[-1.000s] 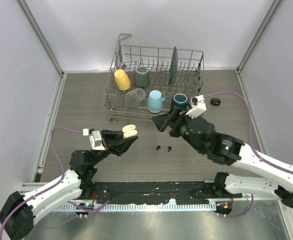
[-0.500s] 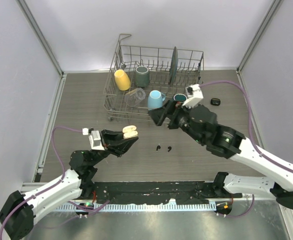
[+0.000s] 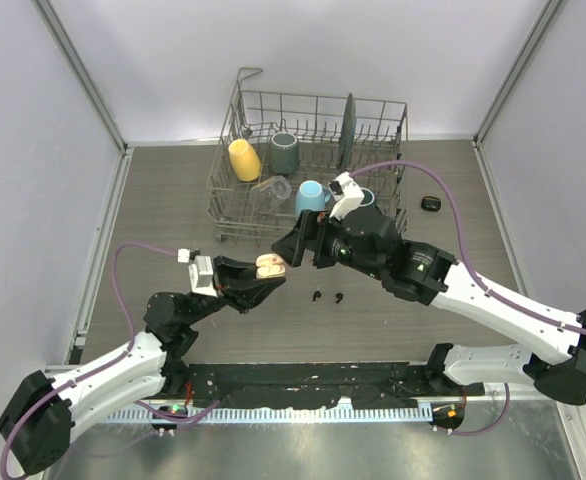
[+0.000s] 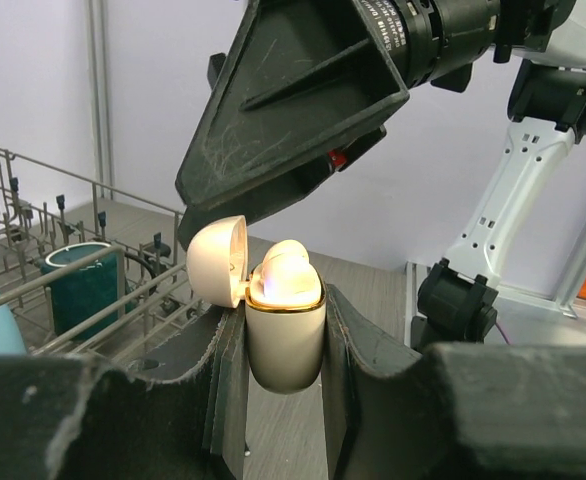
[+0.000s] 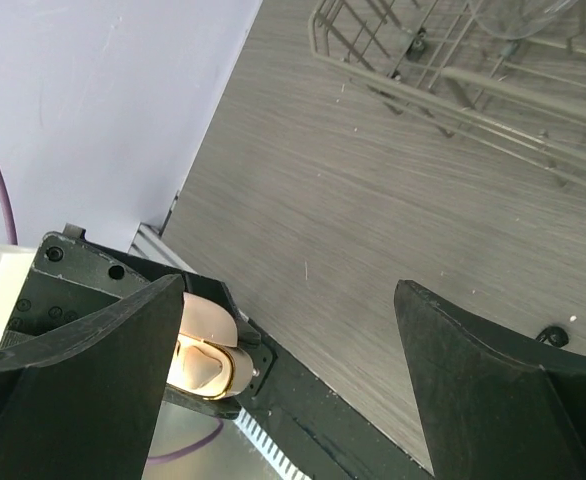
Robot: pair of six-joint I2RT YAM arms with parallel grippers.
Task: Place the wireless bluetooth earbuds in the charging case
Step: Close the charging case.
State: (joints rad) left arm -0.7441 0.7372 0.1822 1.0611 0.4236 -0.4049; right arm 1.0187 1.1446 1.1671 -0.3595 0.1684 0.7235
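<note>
Left wrist view: left fingers [image 4: 348, 350] clamped on cream charging case [image 4: 283, 345], lid [image 4: 218, 262] up, cream earbuds [image 4: 285, 268] seated inside, frame centre. Right fingers [image 4: 293, 110] spread wide, empty, close above lid. Top view: two black earbuds [image 3: 317, 296] loose on surface [image 3: 173, 200], centre frame. Risk: right fingers descending may strike lid and twist case out of clamp; tiny buds prob. skid when pinched.
</note>
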